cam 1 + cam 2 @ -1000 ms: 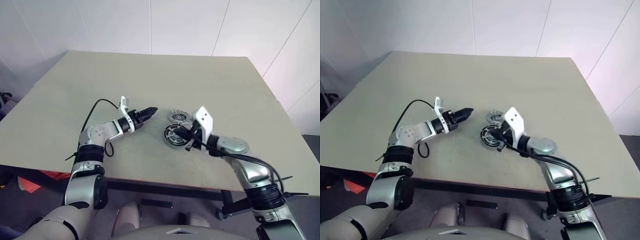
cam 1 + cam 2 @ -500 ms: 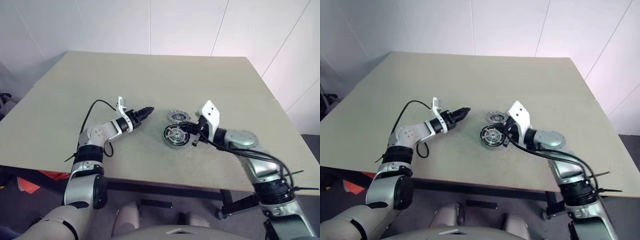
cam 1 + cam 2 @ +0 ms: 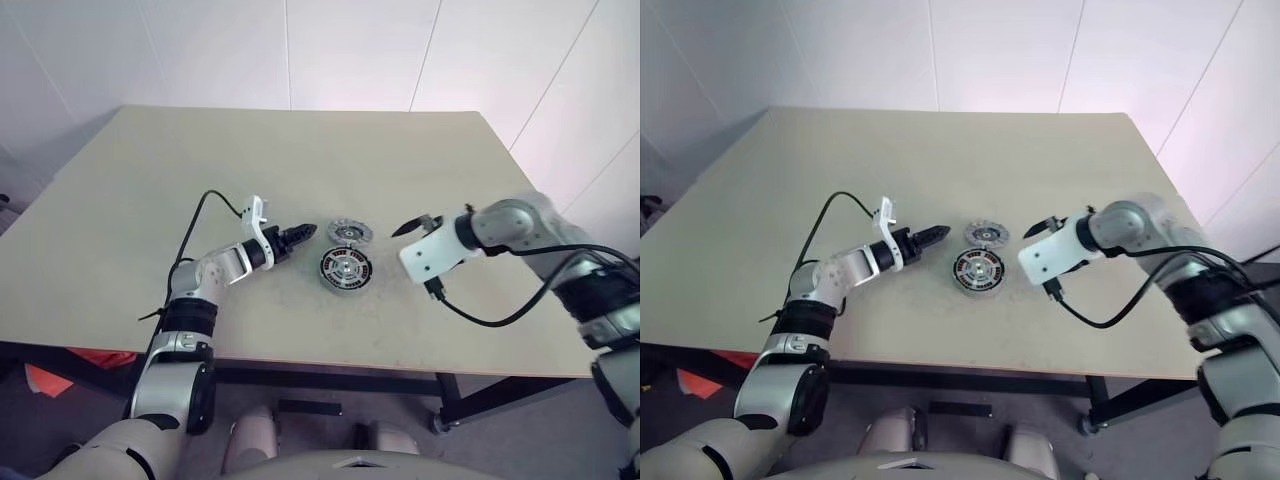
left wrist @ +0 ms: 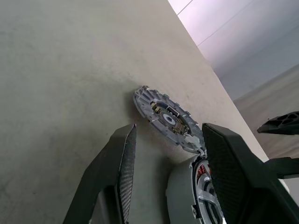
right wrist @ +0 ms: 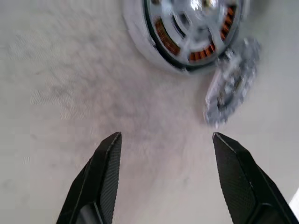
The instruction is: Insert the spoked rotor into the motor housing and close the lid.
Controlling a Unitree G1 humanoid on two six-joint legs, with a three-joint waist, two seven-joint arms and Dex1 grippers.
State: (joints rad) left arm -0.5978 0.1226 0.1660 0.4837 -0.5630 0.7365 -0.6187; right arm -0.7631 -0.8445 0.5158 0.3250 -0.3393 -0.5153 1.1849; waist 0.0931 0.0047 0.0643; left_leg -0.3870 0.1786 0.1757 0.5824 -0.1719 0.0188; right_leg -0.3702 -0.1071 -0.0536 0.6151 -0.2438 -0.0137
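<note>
The motor housing (image 3: 329, 283), a grey cup with copper windings, lies at mid-table. The spoked rotor (image 3: 346, 268) sits inside it, its black rim within the cup wall, seen closer as rotor (image 5: 187, 18). Just behind the housing the lid (image 3: 350, 232) lies flat on the table. My left gripper (image 3: 304, 233) hovers low just left of the lid, open and empty; in its wrist view the lid (image 4: 166, 119) shows beyond its fingers. My right gripper (image 3: 413, 226) stands to the right of both parts, raised off the table, open with nothing between its fingers.
A black cable (image 3: 480, 320) loops from my right wrist down over the table's near right part. The beige table (image 3: 250, 160) stretches wide behind and to the left. Its front edge (image 3: 330, 365) runs close below the housing.
My right gripper has opened, left the rotor in the housing, rolled over and drawn away to the right and up. The left gripper has sunk slightly. The camera view has shifted.
</note>
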